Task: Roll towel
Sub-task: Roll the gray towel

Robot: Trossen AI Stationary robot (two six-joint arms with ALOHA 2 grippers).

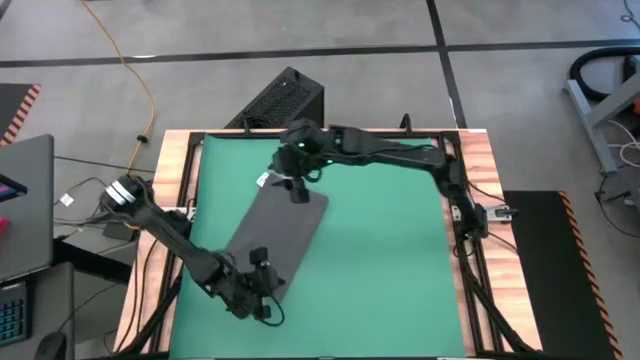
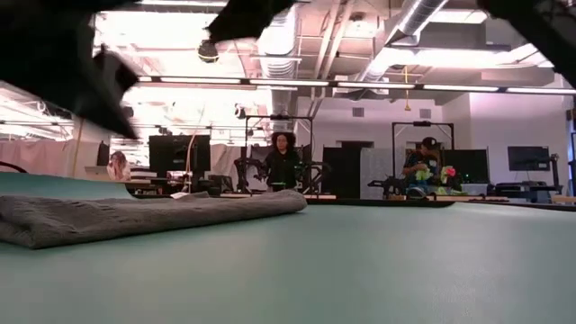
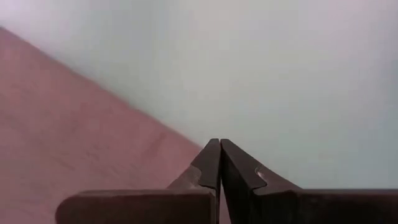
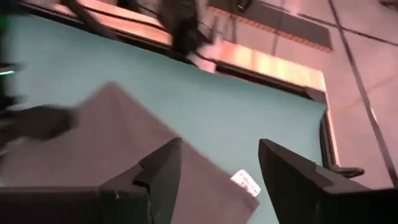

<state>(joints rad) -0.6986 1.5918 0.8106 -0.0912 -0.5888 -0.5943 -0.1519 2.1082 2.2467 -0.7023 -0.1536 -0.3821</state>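
Note:
The dark grey towel (image 1: 280, 235) lies flat and slantwise on the green mat (image 1: 390, 250), with its small white tag (image 4: 245, 182) at the far end. In the low view the towel (image 2: 153, 214) shows as a low flat strip. My right gripper (image 4: 217, 171) hangs open above the towel's far end (image 1: 297, 190), one finger on either side of the tag and clear of the cloth. My left gripper (image 3: 219, 146) is shut with nothing between its fingers, over the towel's near end (image 1: 266, 300), where the cloth's edge (image 3: 124, 118) meets the mat.
The mat is bare to the right of the towel (image 1: 400, 280). A wooden rim (image 1: 480, 160) frames the table. A black box (image 1: 285, 100) stands beyond the far edge. People sit at desks in the room behind (image 2: 283, 157).

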